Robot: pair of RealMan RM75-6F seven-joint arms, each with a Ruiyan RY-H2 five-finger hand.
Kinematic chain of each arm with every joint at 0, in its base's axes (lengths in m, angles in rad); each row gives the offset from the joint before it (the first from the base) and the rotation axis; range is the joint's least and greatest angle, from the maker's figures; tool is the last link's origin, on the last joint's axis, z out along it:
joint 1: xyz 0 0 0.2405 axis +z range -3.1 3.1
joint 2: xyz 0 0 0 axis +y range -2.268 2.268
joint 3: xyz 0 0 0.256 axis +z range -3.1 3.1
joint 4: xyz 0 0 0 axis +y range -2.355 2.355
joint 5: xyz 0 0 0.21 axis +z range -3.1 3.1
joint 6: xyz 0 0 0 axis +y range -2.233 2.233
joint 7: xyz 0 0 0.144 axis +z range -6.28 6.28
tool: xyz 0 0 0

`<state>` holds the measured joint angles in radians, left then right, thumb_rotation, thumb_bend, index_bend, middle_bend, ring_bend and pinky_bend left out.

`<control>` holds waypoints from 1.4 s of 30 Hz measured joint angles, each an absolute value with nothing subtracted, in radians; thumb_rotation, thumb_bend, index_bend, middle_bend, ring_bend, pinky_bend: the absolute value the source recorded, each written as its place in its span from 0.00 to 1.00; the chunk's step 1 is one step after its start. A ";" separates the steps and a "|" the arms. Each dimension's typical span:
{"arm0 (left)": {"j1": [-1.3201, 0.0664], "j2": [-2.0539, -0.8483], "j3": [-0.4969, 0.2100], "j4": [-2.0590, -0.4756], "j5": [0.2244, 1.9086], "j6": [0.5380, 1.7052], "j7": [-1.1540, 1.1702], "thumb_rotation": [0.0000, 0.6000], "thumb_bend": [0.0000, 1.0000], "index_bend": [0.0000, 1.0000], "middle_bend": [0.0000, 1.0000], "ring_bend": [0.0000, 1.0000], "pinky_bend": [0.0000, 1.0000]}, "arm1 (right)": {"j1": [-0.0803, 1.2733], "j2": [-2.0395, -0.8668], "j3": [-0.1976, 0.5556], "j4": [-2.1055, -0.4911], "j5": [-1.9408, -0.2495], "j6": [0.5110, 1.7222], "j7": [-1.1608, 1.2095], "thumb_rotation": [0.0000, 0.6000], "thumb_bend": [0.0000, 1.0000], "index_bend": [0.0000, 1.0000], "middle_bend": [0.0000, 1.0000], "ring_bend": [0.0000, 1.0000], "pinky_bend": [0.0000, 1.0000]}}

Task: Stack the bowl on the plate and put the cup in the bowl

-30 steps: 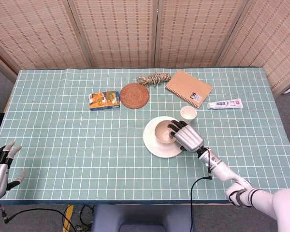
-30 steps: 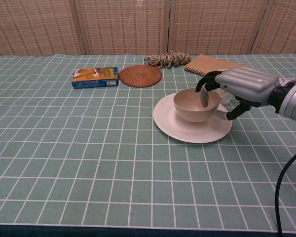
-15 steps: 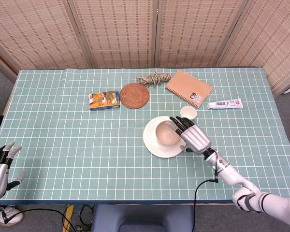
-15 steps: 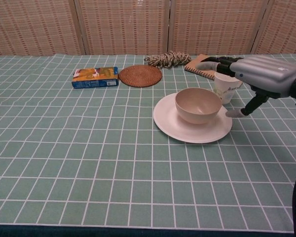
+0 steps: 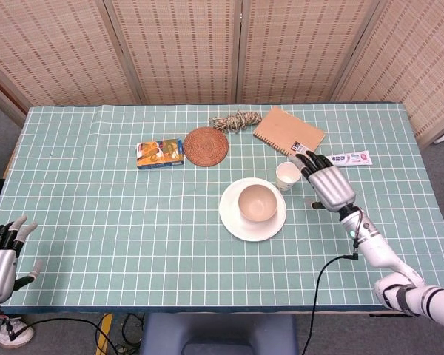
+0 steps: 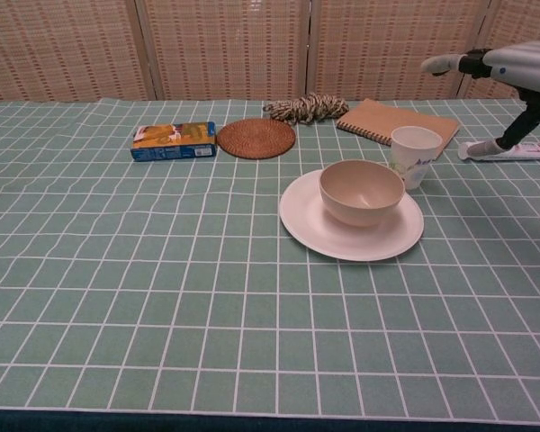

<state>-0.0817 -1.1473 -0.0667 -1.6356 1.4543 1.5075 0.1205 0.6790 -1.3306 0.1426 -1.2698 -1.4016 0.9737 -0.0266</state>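
Observation:
The beige bowl (image 5: 255,203) (image 6: 361,191) sits on the white plate (image 5: 232,220) (image 6: 324,236) near the middle of the table. A white paper cup (image 5: 287,175) (image 6: 414,155) stands upright just beyond the plate's right rim. My right hand (image 5: 328,183) (image 6: 513,67) hovers to the right of the cup, raised above the table, fingers spread and holding nothing. My left hand (image 5: 0,254) hangs open off the table's near left corner, seen only in the head view.
A spiral notebook (image 5: 288,134), a toothpaste tube (image 5: 345,158), a bundle of twine (image 5: 235,120), a woven coaster (image 5: 206,146) and a small snack box (image 5: 160,153) lie across the far half of the green checked tablecloth (image 5: 118,222).
My right hand has let go of the bowl, now resting on the plate, and has lifted away to the right past the cup. The left hand has barely moved.

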 measured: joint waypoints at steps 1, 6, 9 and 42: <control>-0.081 -1.146 -0.066 -1.637 1.454 1.508 0.121 1.00 0.29 0.16 0.08 0.10 0.09 | 0.687 -1.332 0.146 -1.261 -1.394 0.957 -0.027 1.00 0.19 0.00 0.09 0.00 0.12; -0.080 -1.140 -0.066 -1.646 1.453 1.508 0.124 1.00 0.29 0.16 0.08 0.10 0.09 | 0.736 -1.358 0.164 -1.202 -1.352 0.864 -0.032 1.00 0.19 0.00 0.09 0.00 0.12; -0.079 -1.136 -0.066 -1.651 1.453 1.509 0.125 1.00 0.29 0.16 0.08 0.10 0.09 | 0.767 -1.380 0.171 -1.164 -1.331 0.815 -0.040 1.00 0.19 0.00 0.09 0.00 0.12; -0.069 -1.129 -0.063 -1.657 1.439 1.508 0.131 1.00 0.29 0.16 0.08 0.10 0.09 | 0.897 -1.564 0.179 -0.886 -1.250 0.605 0.026 1.00 0.29 0.28 0.29 0.25 0.33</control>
<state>-0.0692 -1.1287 -0.0632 -1.6572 1.4387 1.5076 0.1309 0.8975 -1.5641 0.1789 -0.8860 -1.2498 0.6052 0.0257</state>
